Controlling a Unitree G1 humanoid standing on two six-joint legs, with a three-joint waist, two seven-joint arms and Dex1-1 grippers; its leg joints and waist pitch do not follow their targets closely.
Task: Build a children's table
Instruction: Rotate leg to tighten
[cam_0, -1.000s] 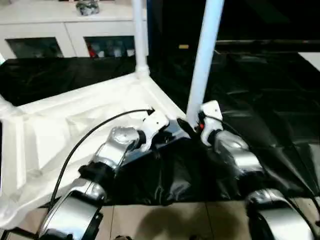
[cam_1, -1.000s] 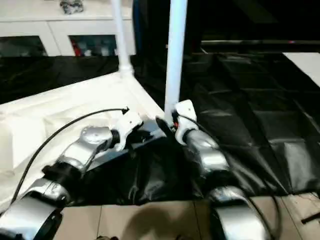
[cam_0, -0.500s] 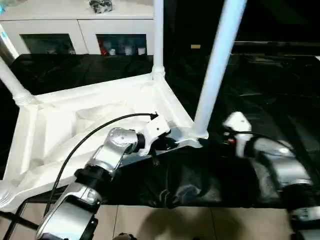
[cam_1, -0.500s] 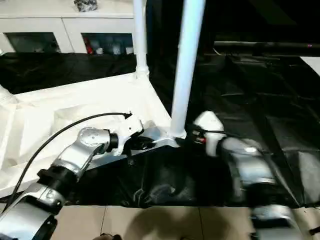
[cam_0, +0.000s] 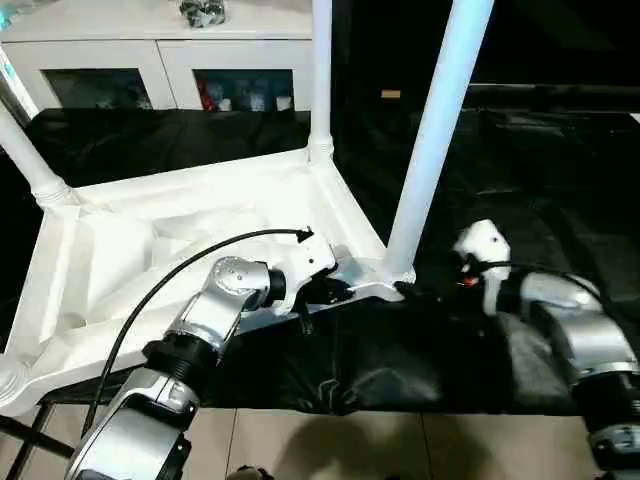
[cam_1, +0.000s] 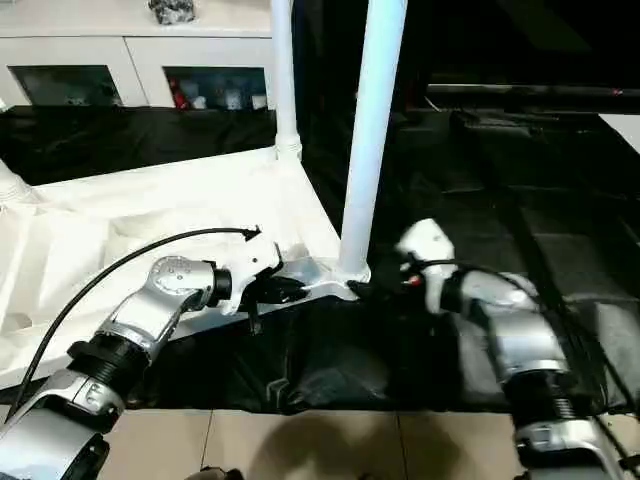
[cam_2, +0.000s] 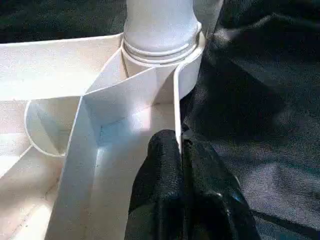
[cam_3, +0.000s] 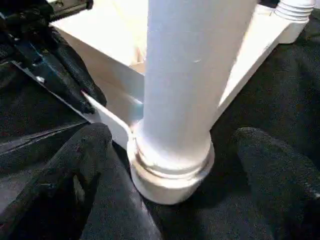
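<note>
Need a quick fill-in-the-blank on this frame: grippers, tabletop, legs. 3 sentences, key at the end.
1. The left gripper is shut on the thin ___ of the tabletop.
2. The right gripper has its fingers ___, one on each side of the nearest leg.
3. The tabletop lies with its ribbed underside facing ___.

Missing words: rim; open; up

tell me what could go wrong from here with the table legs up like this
The left tool pinches only the thin rim of the upturned tabletop, so it could slip off or flex. The right tool stands open around the near leg without gripping it; if that leg is not fully seated in its socket, it might lean or pop out.
</note>
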